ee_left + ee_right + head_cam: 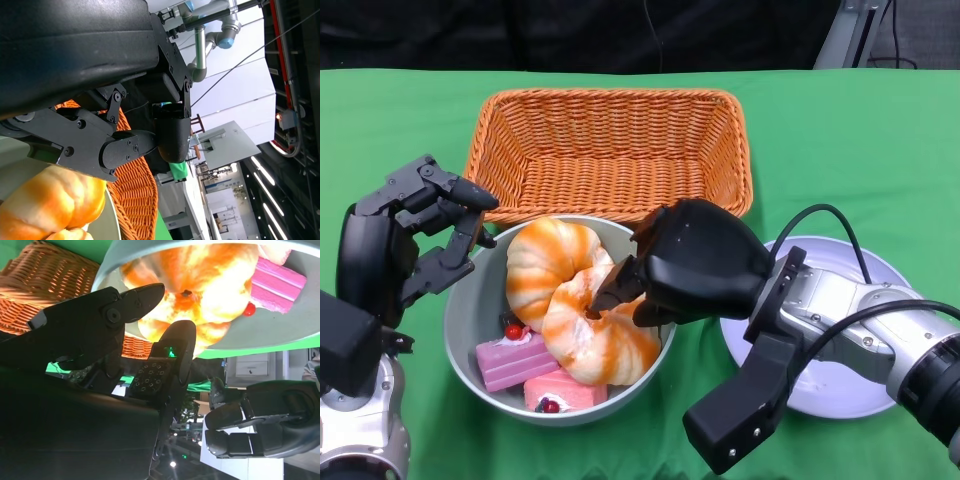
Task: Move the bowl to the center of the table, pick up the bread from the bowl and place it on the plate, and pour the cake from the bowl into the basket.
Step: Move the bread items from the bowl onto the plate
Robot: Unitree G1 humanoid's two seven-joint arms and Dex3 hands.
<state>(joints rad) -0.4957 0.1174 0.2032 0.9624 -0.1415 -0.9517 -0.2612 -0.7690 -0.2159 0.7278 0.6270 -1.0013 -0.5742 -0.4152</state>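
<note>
1. Head view first: the right hand [665, 275] is reaching in over the bowl's rim, fingertips touching the twisted orange-and-white bread [575, 300]. Whether it has truly clamped on, I cannot tell.
2. Over to the left hand [415, 245]: fingers mostly closed just above the bowl's left rim, holding nothing that I can see.
3. Grey bowl [470, 320] sits just in front of the wicker basket [610, 150], with the bread piled on top and pink cake slices [515, 360] below.
4. White plate [870, 270] waits just beside the bowl, under the right forearm.
5. My call: close firmly around the bread's middle twist, lift straight up clear of the rim so the cake stays put, then swing across to the plate.
</note>
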